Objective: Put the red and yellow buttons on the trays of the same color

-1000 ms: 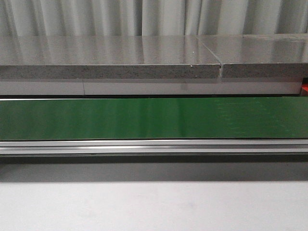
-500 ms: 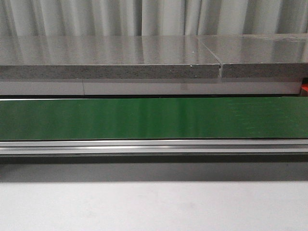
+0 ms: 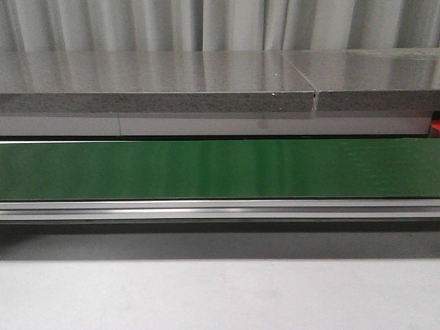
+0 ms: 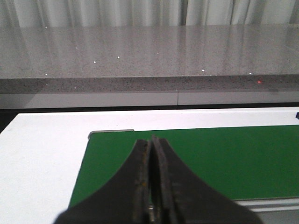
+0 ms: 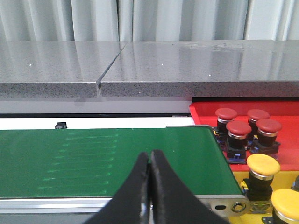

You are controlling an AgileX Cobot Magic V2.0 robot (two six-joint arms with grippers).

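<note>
Both claws closed, empty, over long green belt.

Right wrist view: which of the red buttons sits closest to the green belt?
The red button at the front left of the cluster of four on the red tray; it stands nearest the green belt's end.

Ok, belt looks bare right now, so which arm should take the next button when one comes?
Probably the right. Its gripper, shut and empty, hangs over the belt end beside the red tray and yellow tray. The left gripper, also shut, sits at the far end with no trays in sight.
</note>
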